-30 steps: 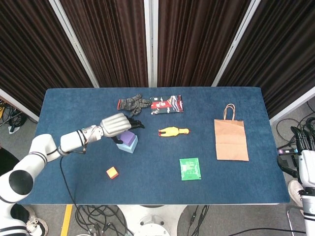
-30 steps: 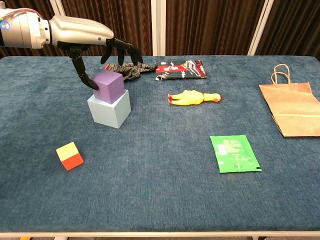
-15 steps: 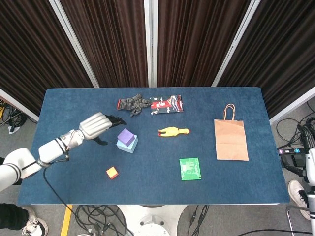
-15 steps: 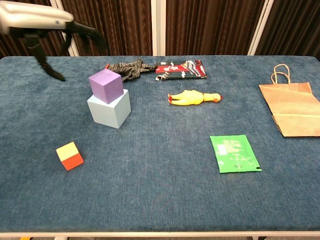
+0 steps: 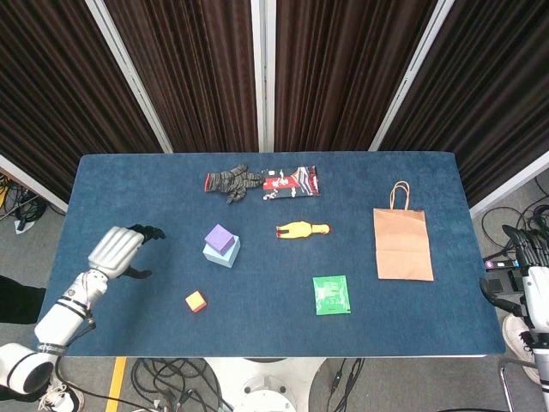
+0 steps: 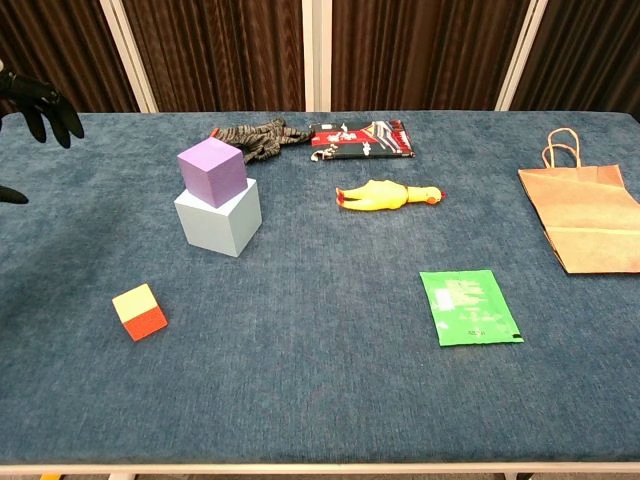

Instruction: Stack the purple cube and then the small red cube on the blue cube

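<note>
Head view: high overhead, looking down, whole table [image 5: 412,300] in frame.
Chest view: low, near front edge, facing the curtains [image 6: 420,50].
Shared: the tabletop.

Purple cube [image 6: 211,170] is stacked on blue cube [image 6: 219,217]; small red cube [image 6: 139,311] is set nearer the front-left, w/ left hand [image 5: 117,250] well left.

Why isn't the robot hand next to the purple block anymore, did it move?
Yes. The left robot hand pulled away leftward from the purple cube, toward the table's left edge, holding nothing.
</note>
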You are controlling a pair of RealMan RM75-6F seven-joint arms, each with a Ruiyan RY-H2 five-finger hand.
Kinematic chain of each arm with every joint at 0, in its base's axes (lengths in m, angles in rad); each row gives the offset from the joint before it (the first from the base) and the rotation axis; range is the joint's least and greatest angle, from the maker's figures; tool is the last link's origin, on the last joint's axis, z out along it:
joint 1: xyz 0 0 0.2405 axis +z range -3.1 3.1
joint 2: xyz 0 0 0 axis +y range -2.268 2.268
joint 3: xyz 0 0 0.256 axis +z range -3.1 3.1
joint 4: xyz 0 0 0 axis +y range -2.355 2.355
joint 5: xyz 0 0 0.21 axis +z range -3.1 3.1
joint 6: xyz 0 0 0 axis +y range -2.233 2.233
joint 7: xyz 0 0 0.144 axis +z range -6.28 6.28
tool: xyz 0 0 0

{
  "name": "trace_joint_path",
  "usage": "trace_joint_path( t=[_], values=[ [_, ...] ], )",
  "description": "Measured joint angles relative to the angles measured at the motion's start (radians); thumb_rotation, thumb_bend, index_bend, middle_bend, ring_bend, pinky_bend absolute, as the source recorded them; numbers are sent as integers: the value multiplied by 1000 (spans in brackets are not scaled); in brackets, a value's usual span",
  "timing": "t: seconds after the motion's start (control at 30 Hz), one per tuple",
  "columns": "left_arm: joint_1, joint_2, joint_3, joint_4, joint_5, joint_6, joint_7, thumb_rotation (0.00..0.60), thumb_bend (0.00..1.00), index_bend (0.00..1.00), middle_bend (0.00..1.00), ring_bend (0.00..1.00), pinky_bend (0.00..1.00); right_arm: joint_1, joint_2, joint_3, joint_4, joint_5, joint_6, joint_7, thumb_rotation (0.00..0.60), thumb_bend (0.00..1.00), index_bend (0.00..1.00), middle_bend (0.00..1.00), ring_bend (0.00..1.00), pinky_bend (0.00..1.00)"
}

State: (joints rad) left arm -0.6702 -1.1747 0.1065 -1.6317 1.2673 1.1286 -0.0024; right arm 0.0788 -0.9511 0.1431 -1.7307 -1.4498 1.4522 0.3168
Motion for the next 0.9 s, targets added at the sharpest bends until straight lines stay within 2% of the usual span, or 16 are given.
trace_joint_path(
  t=[0.3, 0.63, 0.9],
  values=[
    [57, -50, -43, -130, -113, -21, 61, 600, 57, 379, 499, 400, 579, 5, -1, -2, 1, 9, -9, -7, 600, 240, 0, 78, 0, 0],
    [105, -167, -49, -141, -115, -32, 116, 600, 56, 373, 504, 400, 532, 15, -1, -2, -8, 26, -25, -30, 600, 240, 0, 78, 0, 0],
    [138, -251, -77, -161, -187, 11, 216, 600, 56, 373, 524, 413, 504, 18, -3, -4, -11, 33, -29, -41, 600, 240, 0, 78, 0, 0]
  ],
)
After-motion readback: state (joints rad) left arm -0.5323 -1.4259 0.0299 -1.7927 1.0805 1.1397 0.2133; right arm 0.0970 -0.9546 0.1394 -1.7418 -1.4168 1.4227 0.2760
